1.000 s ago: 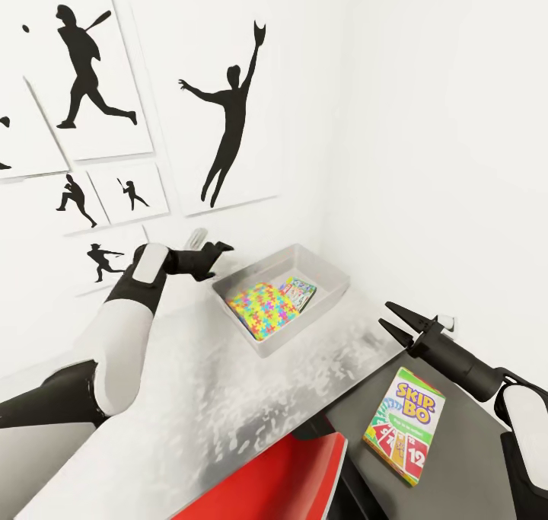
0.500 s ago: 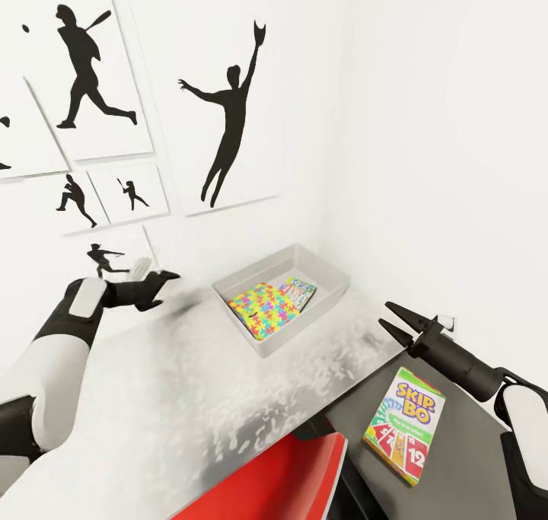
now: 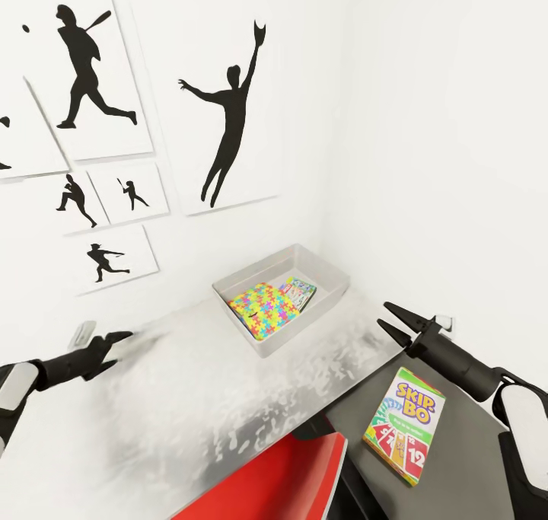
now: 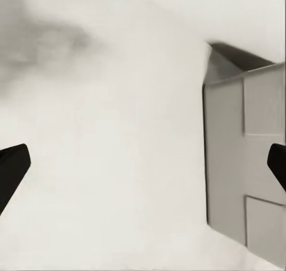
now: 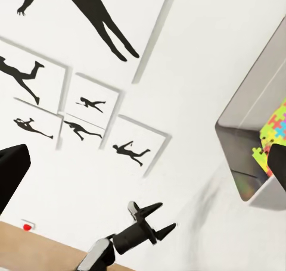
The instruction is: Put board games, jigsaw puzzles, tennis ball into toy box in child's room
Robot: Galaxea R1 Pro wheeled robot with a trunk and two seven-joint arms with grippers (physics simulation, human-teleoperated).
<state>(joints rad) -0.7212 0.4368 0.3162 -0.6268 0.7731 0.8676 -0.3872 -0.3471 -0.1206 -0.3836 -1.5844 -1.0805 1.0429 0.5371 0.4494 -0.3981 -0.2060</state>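
The pale grey toy box [image 3: 329, 278] stands at the far corner of the table [image 3: 228, 398], against the wall. Inside it lie a jigsaw puzzle [image 3: 262, 309] with a multicolour piece pattern and a smaller green-pink board game [image 3: 299, 291]. The Skip-Bo board game [image 3: 403, 425] lies flat on the lower dark grey side unit [image 3: 476, 467]. My right gripper [image 3: 384, 314] hangs open just above and behind that box, pointing at the toy box [image 5: 247, 140]. My left gripper [image 3: 116, 350] is open and empty, low over the table's left end, also seen from the right wrist [image 5: 162, 217].
Black baseball-player posters [image 3: 228, 116] cover the wall behind the table. A red chair [image 3: 274, 482] is tucked under the table's front edge, between the arms. Mottled tabletop stretches between the left gripper and the toy box.
My left arm has pulled back from beside the toy box, leftward and down over the table's left end. The right arm and the boxes have hardly moved.
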